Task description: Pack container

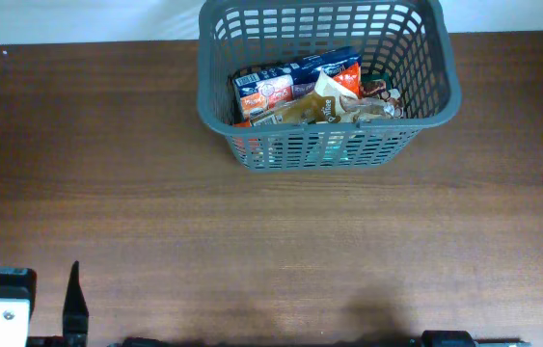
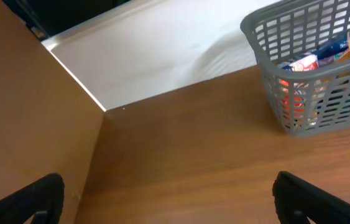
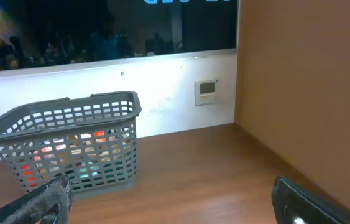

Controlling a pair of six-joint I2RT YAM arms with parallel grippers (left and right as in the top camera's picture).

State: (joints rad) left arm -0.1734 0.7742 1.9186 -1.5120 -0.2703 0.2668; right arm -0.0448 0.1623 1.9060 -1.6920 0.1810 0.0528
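Both my left gripper (image 2: 165, 190) and right gripper (image 3: 168, 190) gape empty, and the container (image 1: 319, 149), upper centre overhead, looks stiff and light, best held by its thick rim.

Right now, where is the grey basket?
In the overhead view the container sits at the far edge of the wooden table, slightly right of centre, with snack packets inside it.

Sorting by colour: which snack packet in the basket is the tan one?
The tan packet in the middle of the container, lying over the others near its front wall. The blue and orange packet lies to its left.
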